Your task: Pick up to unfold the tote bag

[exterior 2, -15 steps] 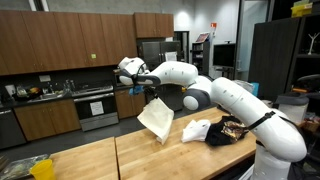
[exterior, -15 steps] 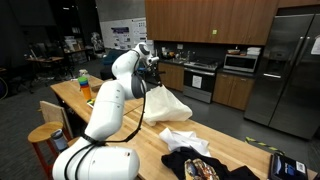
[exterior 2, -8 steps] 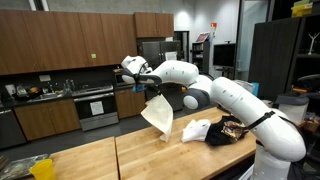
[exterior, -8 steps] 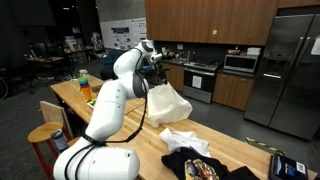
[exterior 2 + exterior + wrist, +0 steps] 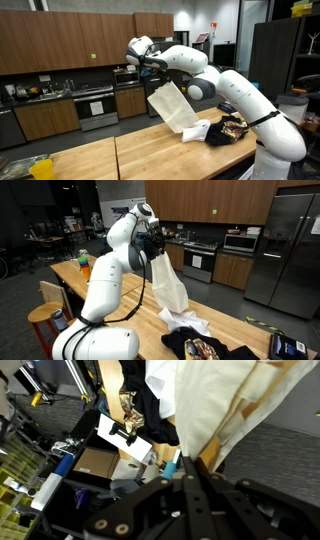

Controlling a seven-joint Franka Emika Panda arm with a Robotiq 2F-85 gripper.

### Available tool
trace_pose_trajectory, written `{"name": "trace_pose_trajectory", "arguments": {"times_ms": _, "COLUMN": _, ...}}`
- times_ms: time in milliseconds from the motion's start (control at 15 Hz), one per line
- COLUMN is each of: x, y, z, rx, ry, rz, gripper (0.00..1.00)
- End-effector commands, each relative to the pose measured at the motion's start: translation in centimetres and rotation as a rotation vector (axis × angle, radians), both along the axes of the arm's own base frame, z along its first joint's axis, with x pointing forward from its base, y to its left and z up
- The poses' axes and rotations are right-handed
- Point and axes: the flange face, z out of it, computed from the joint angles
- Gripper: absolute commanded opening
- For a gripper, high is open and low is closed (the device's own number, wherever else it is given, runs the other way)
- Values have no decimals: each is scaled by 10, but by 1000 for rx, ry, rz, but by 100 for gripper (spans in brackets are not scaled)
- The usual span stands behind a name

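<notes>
The cream tote bag hangs full length from my gripper, high above the wooden table. It also hangs in the other exterior view as a tilted cream sheet below the gripper. Its lower end reaches the white cloth on the table. In the wrist view the bag spreads away from my shut fingers, with the table and clutter far below.
A white crumpled cloth and dark clothing with a patterned item lie on the table near the robot base. A green cup and an orange object stand at the far end. Stools line the table's side.
My gripper has risen higher with the bag. The bag has gone from a bunched bundle to hanging stretched out and longer.
</notes>
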Motion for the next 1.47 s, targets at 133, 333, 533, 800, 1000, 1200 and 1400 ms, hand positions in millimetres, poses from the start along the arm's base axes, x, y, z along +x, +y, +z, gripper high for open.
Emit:
{"name": "trace_pose_trajectory", "arguments": {"times_ms": 133, "x": -16, "y": 48, "z": 5, "rx": 89, "ry": -25, "rz": 57, "gripper": 1}}
{"name": "trace_pose_trajectory", "arguments": {"times_ms": 333, "x": -1, "y": 91, "z": -24, "rx": 238, "ry": -30, "rz": 203, "gripper": 1}}
{"name": "trace_pose_trajectory", "arguments": {"times_ms": 533, "x": 15, "y": 129, "z": -46, "rx": 253, "ry": -68, "rz": 394, "gripper": 1}}
{"name": "trace_pose_trajectory", "arguments": {"times_ms": 800, "x": 27, "y": 166, "z": -69, "rx": 233, "ry": -78, "rz": 635, "gripper": 1}}
{"name": "trace_pose_trajectory", "arguments": {"times_ms": 1000, "x": 29, "y": 187, "z": -69, "rx": 204, "ry": -72, "rz": 810, "gripper": 1}}
{"name": "trace_pose_trajectory", "arguments": {"times_ms": 1200, "x": 33, "y": 207, "z": -65, "rx": 203, "ry": -97, "rz": 982, "gripper": 1}}
{"name": "trace_pose_trajectory", "arguments": {"times_ms": 1400, "x": 36, "y": 212, "z": -74, "rx": 212, "ry": -95, "rz": 1005, "gripper": 4}}
